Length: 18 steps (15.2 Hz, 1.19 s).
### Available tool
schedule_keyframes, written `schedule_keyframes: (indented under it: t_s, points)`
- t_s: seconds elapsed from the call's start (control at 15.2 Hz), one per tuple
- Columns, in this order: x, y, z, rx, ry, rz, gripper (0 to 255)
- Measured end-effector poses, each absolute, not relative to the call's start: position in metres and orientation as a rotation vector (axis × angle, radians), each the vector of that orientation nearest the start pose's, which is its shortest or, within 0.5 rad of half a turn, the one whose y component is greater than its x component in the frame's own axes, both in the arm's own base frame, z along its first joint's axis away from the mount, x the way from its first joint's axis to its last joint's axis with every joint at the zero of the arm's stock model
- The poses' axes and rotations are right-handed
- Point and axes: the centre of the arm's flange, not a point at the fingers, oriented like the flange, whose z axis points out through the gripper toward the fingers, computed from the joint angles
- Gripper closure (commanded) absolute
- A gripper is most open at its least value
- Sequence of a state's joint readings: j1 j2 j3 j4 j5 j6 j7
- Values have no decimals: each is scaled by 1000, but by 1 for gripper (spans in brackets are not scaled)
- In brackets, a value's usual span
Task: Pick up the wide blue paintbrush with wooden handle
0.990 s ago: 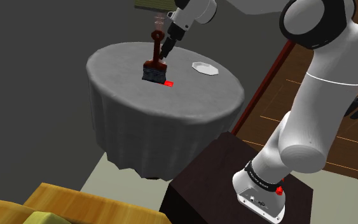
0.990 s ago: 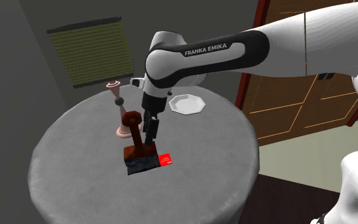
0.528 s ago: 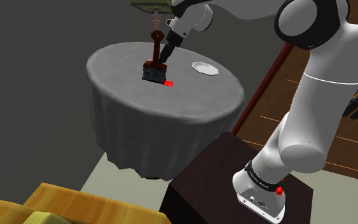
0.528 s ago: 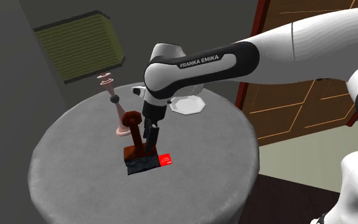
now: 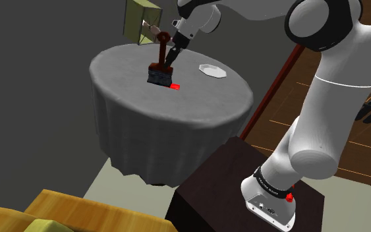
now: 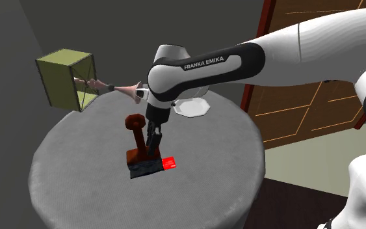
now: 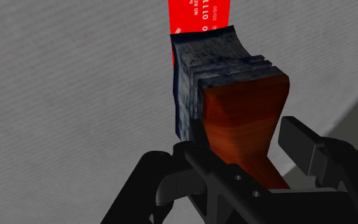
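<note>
1. In the second exterior view, an olive-shaded lamp [image 6: 64, 79] hangs tipped sideways over the grey bench's [image 6: 77, 188] 10 o'clock edge.
2. Near the bench's centre, the paintbrush [image 6: 138, 142] stands upright on dark blue bristles, its reddish-brown handle pointing up.
3. The black hand [image 6: 152, 147] straddles the handle. I cannot tell whether it is clenched.
4. A red card [image 6: 169, 162] touches the bristles at 3 o'clock.
5. A white dish [image 6: 192, 106] sits at the brush's 1 o'clock.

- "FRANKA EMIKA", in white capitals, stands on the dark band of the arm [image 6: 207, 62].
- The red card [image 7: 196, 16] by the brush [image 7: 241, 108] bears white print: "NO RE", cut off, and digits like "0111"; the rest cannot be read.
</note>
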State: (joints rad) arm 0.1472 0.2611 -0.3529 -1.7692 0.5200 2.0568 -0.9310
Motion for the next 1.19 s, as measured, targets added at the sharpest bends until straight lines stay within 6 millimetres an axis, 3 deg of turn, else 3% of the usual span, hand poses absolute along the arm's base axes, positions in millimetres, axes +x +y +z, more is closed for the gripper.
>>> schedule_keyframes:
  t_s: [0.26,1.19]
  points:
    - [630,-87,434,-2741,-705,-346,255]
    - [631,-88,504,-2741,-706,-346,255]
